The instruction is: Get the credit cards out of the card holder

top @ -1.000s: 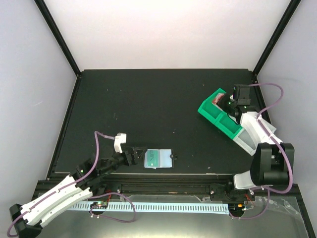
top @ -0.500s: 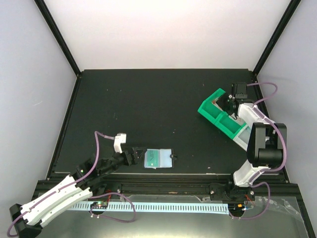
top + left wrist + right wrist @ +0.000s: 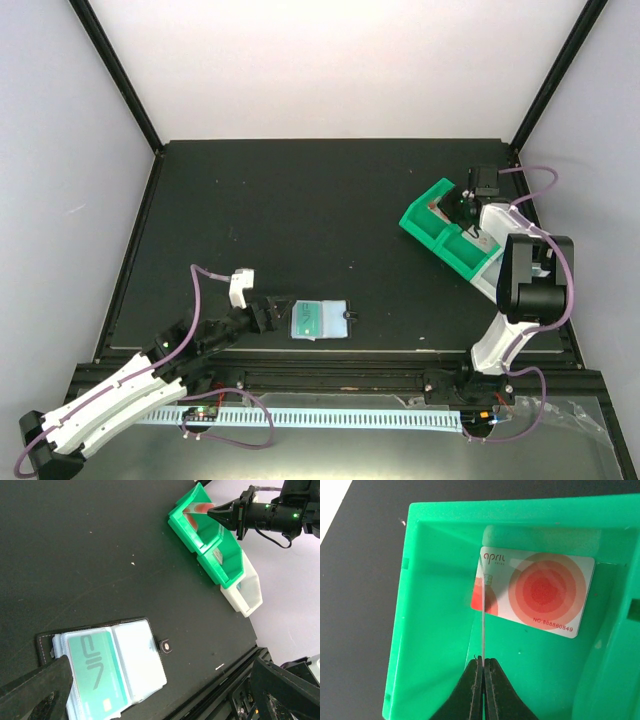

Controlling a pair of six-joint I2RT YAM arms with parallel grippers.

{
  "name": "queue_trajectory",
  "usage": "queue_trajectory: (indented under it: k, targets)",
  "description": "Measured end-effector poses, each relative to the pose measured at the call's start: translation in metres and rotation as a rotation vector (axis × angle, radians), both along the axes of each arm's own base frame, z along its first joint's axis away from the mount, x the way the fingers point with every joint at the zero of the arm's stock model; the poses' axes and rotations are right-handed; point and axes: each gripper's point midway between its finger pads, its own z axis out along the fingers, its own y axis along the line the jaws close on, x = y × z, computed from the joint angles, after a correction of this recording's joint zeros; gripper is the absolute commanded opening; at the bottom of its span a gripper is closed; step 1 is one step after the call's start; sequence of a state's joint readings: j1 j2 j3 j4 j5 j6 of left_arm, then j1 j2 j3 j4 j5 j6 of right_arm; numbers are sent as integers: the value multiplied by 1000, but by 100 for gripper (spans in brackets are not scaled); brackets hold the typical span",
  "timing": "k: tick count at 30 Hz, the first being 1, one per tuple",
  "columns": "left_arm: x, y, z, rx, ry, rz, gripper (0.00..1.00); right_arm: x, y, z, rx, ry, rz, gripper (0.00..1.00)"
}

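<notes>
Over the green tray (image 3: 400,630): the right gripper (image 3: 482,662) hangs above the end compartment, its fingers pressed together on the lower edge of a thin pale card (image 3: 483,620), which is seen edge-on and stands upright.
Already in that compartment: a white card with red rings (image 3: 540,592) lies tilted against the floor and far wall, just behind the held card.
Step in hand: judged to be the drop-off of one card taken from the holder, with the card above the compartment and not yet let go.
Next move, right side: the fingers need to part so that the card falls inside the green walls. It should land flat or lean on the card below and must not catch on the rim.
Card holder (image 3: 140,660): it lies open on the black table (image 3: 300,200) near the front edge, well apart from the tray, with its snap tab (image 3: 165,645) pointing away from the left arm.
Teal card (image 3: 95,675): it sits in the holder's left clear pocket, so the task is judged unfinished.
Left gripper (image 3: 268,313): its fingers are spread wide and hold nothing, low beside the holder's left edge.
In the way: the clear pocket grips the teal card, and the light holder may slide when the card is pulled.
Other things: the tray's clear section (image 3: 245,595) adjoins the green part. Its contents are too small to tell.
</notes>
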State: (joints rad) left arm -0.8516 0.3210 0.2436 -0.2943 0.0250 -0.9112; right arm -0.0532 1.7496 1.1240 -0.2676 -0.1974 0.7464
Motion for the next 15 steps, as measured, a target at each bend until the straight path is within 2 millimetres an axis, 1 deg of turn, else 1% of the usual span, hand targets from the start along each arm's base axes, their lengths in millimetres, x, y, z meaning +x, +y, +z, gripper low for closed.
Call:
queue_trajectory:
  k: [5, 10, 15]
  targets:
    - [0, 1, -1, 2, 7, 4, 99, 3, -4, -6, 6, 13, -9, 1]
    - [0, 1, -2, 2, 10, 6, 99, 10, -3, -3, 16, -7, -12, 1]
    - [0, 1, -2, 4, 12, 6, 99, 13, -3, -5, 22, -9, -14, 5]
